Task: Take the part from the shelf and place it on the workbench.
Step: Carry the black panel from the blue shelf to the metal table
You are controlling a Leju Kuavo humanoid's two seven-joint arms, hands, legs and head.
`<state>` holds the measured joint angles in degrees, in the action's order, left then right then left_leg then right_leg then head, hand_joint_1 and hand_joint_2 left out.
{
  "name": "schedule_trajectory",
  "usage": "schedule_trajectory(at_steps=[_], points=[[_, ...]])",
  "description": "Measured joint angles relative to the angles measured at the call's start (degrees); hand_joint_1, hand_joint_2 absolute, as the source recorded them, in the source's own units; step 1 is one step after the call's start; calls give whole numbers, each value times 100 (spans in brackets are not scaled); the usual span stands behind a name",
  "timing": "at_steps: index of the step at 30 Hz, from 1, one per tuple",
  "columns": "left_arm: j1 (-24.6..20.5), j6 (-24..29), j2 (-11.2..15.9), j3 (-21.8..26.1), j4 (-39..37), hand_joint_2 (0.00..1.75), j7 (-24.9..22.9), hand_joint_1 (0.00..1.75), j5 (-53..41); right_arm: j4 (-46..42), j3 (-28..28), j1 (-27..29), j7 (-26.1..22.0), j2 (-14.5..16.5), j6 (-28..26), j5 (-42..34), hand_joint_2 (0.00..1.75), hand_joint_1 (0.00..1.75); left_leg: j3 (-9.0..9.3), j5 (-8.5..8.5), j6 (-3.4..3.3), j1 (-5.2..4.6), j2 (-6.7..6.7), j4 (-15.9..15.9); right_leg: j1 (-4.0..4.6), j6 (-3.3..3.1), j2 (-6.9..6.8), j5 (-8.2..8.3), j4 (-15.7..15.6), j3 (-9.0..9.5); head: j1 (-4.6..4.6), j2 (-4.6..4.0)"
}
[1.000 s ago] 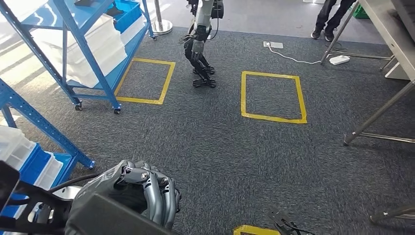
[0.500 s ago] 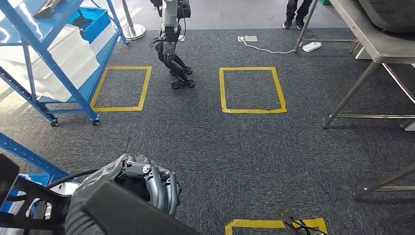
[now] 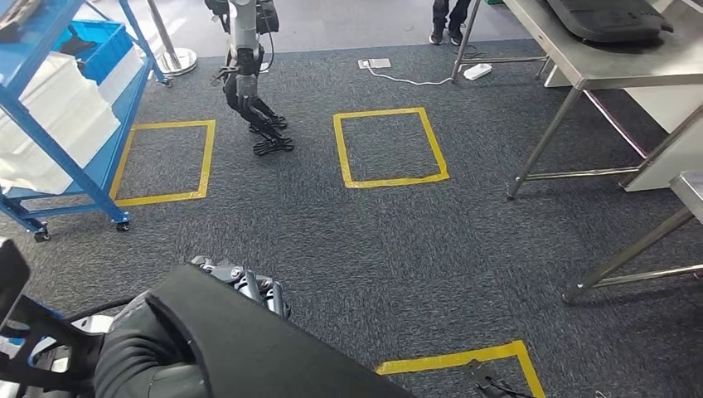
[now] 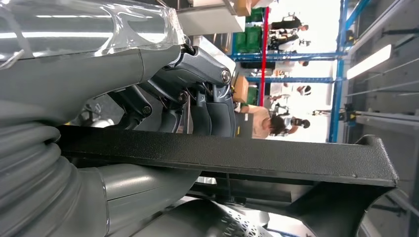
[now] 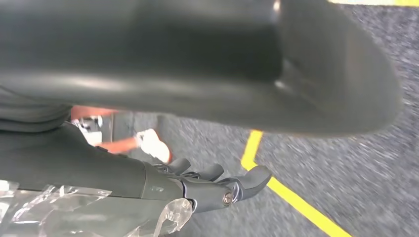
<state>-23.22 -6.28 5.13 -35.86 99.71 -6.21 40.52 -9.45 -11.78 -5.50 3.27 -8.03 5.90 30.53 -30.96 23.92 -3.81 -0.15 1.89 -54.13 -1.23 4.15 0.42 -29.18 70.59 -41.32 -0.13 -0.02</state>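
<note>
A large black part (image 3: 249,348) fills the lower left of the head view. My left hand (image 3: 244,286) grips its far edge, dark fingers curled over the rim. The left wrist view has those fingers (image 4: 207,106) wrapped onto the black part's edge (image 4: 222,155). In the right wrist view my right hand (image 5: 217,185) lies alongside the black part (image 5: 197,64) with its fingers stretched out. Carpet shows between them, and any contact is hidden. The steel workbench (image 3: 580,70) stands at the far right, with another black part (image 3: 605,16) on it.
A blue shelf (image 3: 58,124) with white bins stands at the left. Another robot (image 3: 249,75) stands beyond it, and a person's legs (image 3: 448,16) are by the bench. Yellow taped squares (image 3: 390,145) mark the grey carpet. A second steel table leg (image 3: 638,249) is at the right.
The camera has turned right: shelf, other robot and squares slid left and the workbench came into view. The black part now hides more of my left hand.
</note>
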Motion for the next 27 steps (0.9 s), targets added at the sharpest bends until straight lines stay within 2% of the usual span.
schedule_trajectory(at_steps=[1,2,3,4,5,7,9,10,11,12,13,14,15,16,18,19,20,22,23,24,25,26,27], points=[[-2,22,15,-1,33,175,-14,175,-20,1,0,3,4,16,9,2,0,0,5,6,9,0,51,-1,-5,1,-51,173,-366,208,0,0],[-7,40,28,0,63,175,-23,175,-37,1,0,1,4,33,14,5,0,0,13,15,23,-7,100,-4,-1,-3,-173,328,-826,458,0,0],[-15,60,42,1,93,175,-28,175,-48,1,0,-7,4,51,15,10,0,0,18,29,45,-25,145,-9,14,-25,-270,452,-1211,665,-2,0],[-23,77,59,1,119,175,-29,175,-59,2,0,-13,3,71,15,14,0,0,23,40,70,-42,187,-13,31,-55,-339,518,-1465,797,-4,0],[-29,94,77,2,141,175,-27,175,-76,2,0,-15,-2,92,15,15,0,0,26,49,96,-58,229,-16,50,-89,-364,528,-1567,840,-7,0],[-38,111,115,4,179,175,-16,175,-118,4,0,-7,-21,125,14,8,0,0,26,67,153,-57,302,-22,64,-165,-250,551,-1567,818,-8,0],[-47,115,155,13,219,175,5,175,-144,5,-1,-2,-41,161,11,10,0,0,-61,218,219,-24,184,-228,51,-237,-158,580,-1583,811,-14,0],[-48,115,177,22,236,175,18,175,-148,5,-2,-5,-49,177,10,18,0,0,-187,382,248,-8,74,-511,40,-271,-114,594,-1591,810,-20,0],[-46,115,198,34,247,175,31,175,-148,5,-3,-8,-55,192,8,27,0,0,-368,581,267,6,-45,-911,38,-295,-66,600,-1591,804,-26,0],[-41,115,217,45,254,175,41,175,-148,5,-4,-10,-61,204,4,33,0,0,-573,769,277,10,-106,-1355,39,-315,-14,605,-1590,796,-31,0],[-34,115,236,56,254,175,46,175,-147,5,-4,-11,-66,215,0,38,0,0,-744,883,283,11,-129,-1704,41,-323,48,608,-1589,790,-34,0],[-28,115,250,64,255,175,50,175,-145,5,-4,-9,-71,224,-4,40,0,0,-827,892,283,13,-137,-1860,43,-325,115,612,-1587,786,-34,0],[-26,114,263,72,259,175,54,175,-143,5,-4,-6,-76,233,-8,41,0,0,-792,790,278,17,-144,-1770,43,-323,186,616,-1585,785,-35,0],[-26,113,273,81,266,175,56,175,-139,5,-4,-4,-84,242,-9,40,0,0,-643,601,268,24,-169,-1447,43,-318,257,620,-1582,788,-35,0],[-35,104,286,98,280,175,65,175,-127,5,-4,-7,-104,266,-19,28,0,0,-237,221,242,45,-352,-580,50,-294,390,630,-1567,777,-35,0],[-39,96,292,104,285,175,69,175,-120,5,-4,-10,-112,275,-24,20,0,0,-105,119,227,53,-441,-283,54,-272,444,639,-1560,759,-34,0],[-42,85,298,108,286,175,73,175,-115,5,-5,-8,-117,280,-29,12,0,0,-46,79,212,51,-506,-132,56,-245,491,652,-1557,736,-34,0],[-50,54,304,109,287,175,79,175,-112,6,-6,14,-116,280,-33,-2,0,0,-43,59,163,37,-463,-85,42,-179,578,686,-1574,699,-33,0],[-60,34,304,109,287,175,85,175,-114,7,-6,28,-110,282,-34,-7,0,0,-36,39,130,36,-413,-69,39,-152,555,672,-1553,679,-31,0],[-69,13,304,108,287,175,97,175,-117,7,-6,35,-100,287,-33,-11,0,0,-27,19,94,41,-356,-51,41,-127,462,600,-1450,628,-23,0],[-75,-5,303,107,289,175,111,175,-120,8,-5,33,-88,293,-31,-14,0,0,-17,4,64,47,-294,-33,47,-105,334,459,-1216,522,-14,0],[-77,-17,303,106,290,175,126,175,-123,8,-4,25,-71,300,-30,-16,0,0,-15,-1,46,41,-231,-29,51,-86,183,263,-849,357,-5,0],[-74,-24,304,105,291,175,138,175,-124,8,-4,18,-51,305,-28,-17,0,0,-18,0,35,33,-169,-29,53,-67,86,60,-413,159,2,0]])
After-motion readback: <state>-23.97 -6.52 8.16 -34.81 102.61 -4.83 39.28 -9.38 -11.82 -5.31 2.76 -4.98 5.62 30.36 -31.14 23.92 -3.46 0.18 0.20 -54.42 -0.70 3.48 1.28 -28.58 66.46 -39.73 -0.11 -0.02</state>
